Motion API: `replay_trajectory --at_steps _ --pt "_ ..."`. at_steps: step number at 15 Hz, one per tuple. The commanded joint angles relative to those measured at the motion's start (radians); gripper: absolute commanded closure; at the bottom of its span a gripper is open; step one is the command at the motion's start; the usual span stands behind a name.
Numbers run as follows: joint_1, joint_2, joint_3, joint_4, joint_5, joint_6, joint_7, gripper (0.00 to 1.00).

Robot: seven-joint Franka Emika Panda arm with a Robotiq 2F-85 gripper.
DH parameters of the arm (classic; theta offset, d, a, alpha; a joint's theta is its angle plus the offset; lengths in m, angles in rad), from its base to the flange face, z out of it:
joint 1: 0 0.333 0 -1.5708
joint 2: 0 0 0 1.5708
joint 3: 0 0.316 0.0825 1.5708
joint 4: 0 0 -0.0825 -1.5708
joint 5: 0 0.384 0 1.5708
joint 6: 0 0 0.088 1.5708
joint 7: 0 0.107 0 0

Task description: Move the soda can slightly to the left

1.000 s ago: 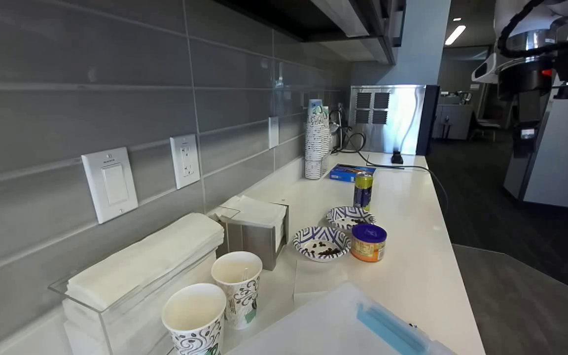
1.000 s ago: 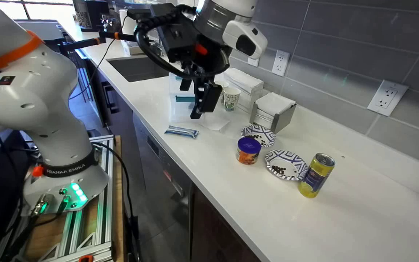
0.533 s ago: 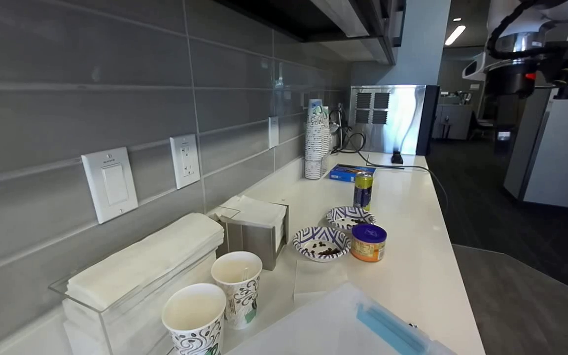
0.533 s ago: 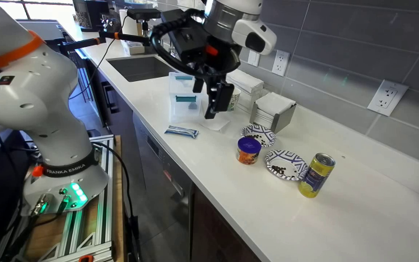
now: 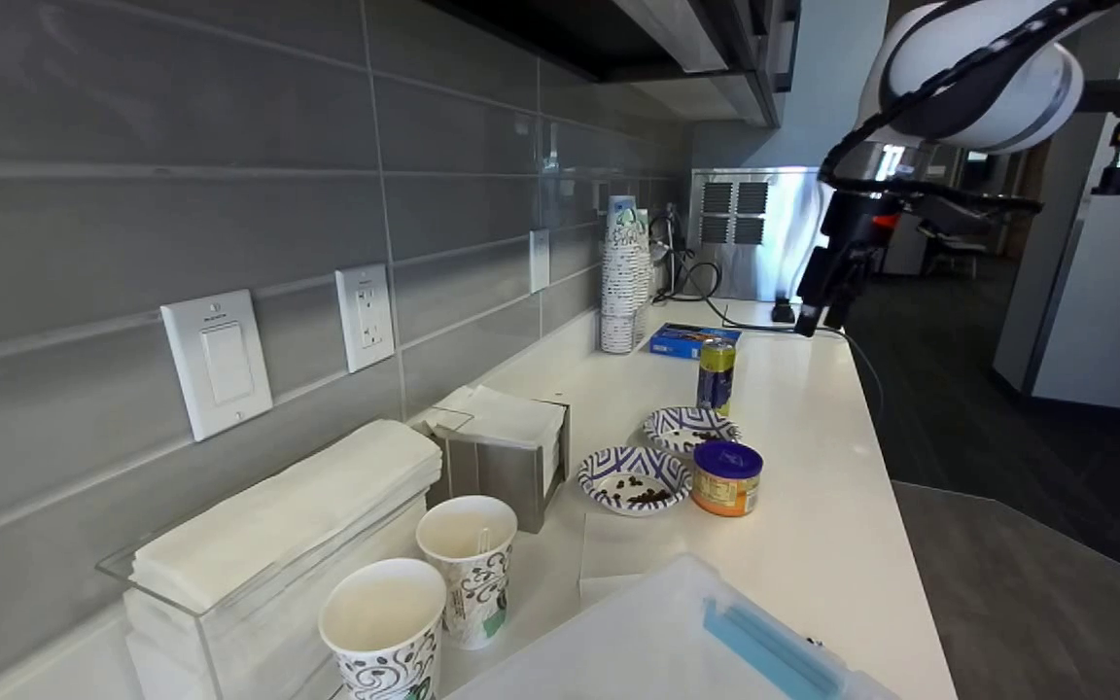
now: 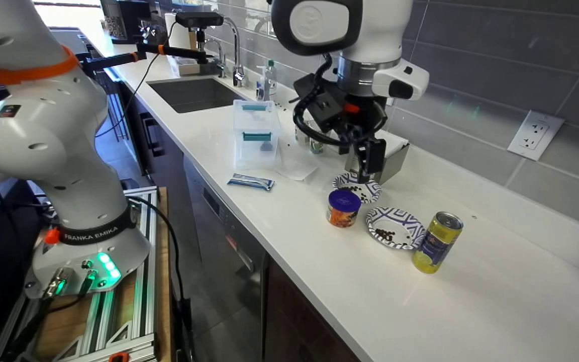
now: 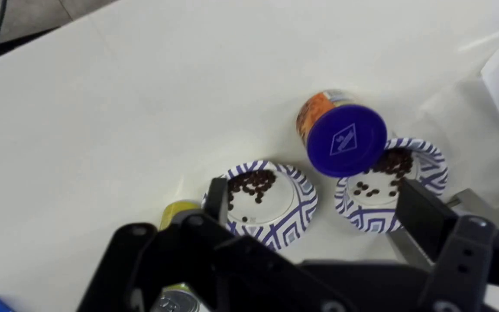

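The soda can (image 6: 437,243) stands upright on the white counter, yellow-green with a dark blue label. It touches or nearly touches a patterned paper bowl. It also shows in an exterior view (image 5: 716,377) behind the bowls. My gripper (image 6: 357,163) hangs above the counter near the bowls and napkin holder, apart from the can. In the wrist view the gripper (image 7: 319,201) is open and empty, its fingers wide apart over the two bowls. The can there shows only as a yellow edge (image 7: 179,209) and part of its lid (image 7: 179,302); the left finger hides the rest.
Two patterned bowls (image 6: 395,229) (image 6: 370,190) hold dark beans. A squat orange tub with a blue lid (image 6: 343,208) stands beside them. A metal napkin holder (image 5: 494,473), paper cups (image 5: 468,583) and a clear box (image 6: 256,136) are nearby. A blue box (image 5: 686,340) lies beyond the can.
The arm has moved from above the clear box and snack bar toward the bowls and can, and its gripper has come lower. The can and the other objects have not moved.
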Motion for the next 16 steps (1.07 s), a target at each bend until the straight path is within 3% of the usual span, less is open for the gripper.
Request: replay_trajectory --at_steps 1,6,10,16 --pt "-0.016 0.176 0.029 0.112 0.048 0.131 0.099 0.00" --pt "-0.051 0.348 0.037 0.291 0.045 0.222 0.331 0.00" --pt "-0.057 0.415 0.016 0.387 -0.015 0.188 0.567 0.00" --pt "-0.094 0.498 0.034 0.462 0.084 0.193 0.617 0.00"
